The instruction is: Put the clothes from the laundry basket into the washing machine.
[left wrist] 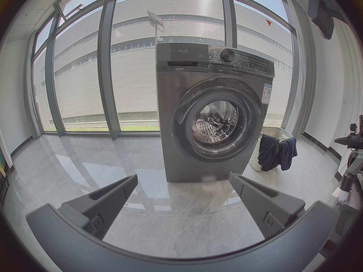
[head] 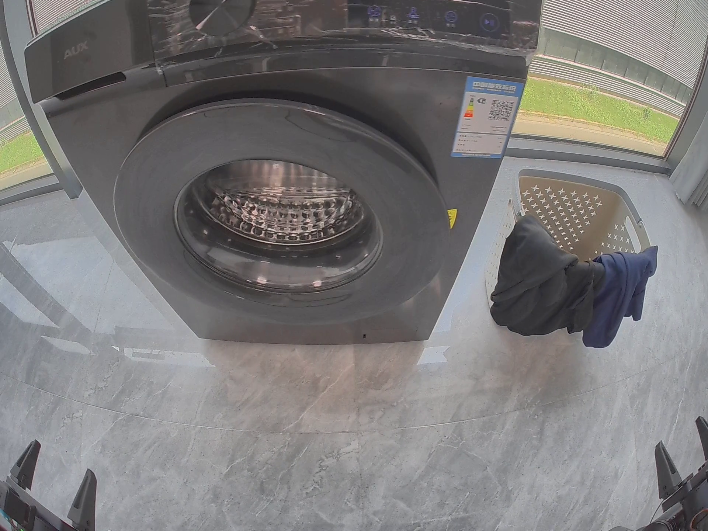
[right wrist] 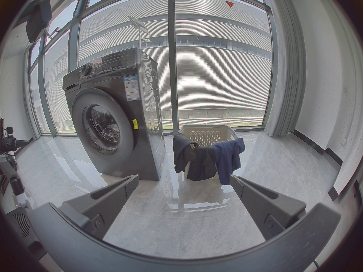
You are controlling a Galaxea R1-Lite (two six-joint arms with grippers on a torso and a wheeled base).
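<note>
One dark grey front-loading washing machine stands on the grey marbled floor. Just beside it, on the robot's right, is one cream perforated plastic laundry basket. Two garments hang over the basket's near rim: one charcoal and one blue, touching each other. The two pincers, left gripper and right gripper, are both spread wide and empty, well apart from the basket.

washing machine: dark grey, blue-and-white label | laundry basket: cream, star-shaped perforations | jacket: charcoal | shirt: navy blue | floor: grey marble veining
</note>
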